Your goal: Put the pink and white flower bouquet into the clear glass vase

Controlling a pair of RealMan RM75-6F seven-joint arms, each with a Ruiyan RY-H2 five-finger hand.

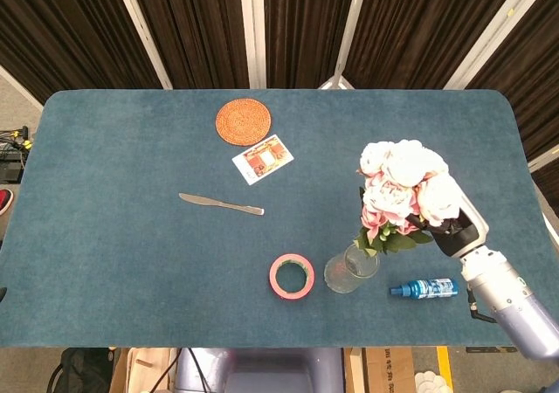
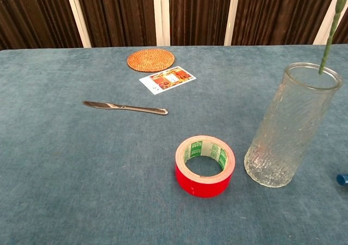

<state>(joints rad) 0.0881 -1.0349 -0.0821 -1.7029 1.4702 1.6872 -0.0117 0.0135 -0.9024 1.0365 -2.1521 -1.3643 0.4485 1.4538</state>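
My right hand (image 1: 456,229) holds the pink and white flower bouquet (image 1: 403,183) by its stems, at the right of the table. The blooms hang above and just right of the clear glass vase (image 1: 351,269), which stands upright near the front edge. In the chest view the vase (image 2: 290,127) fills the right side, and a green stem (image 2: 330,30) comes down from the top edge to the far side of its rim; whether the tip is inside the mouth I cannot tell. The hand itself is outside the chest view. My left hand shows in neither view.
A red tape roll (image 1: 291,276) lies just left of the vase. A blue bottle (image 1: 424,288) lies to the vase's right. Farther back are a table knife (image 1: 221,203), a printed card (image 1: 262,159) and a round woven coaster (image 1: 244,120).
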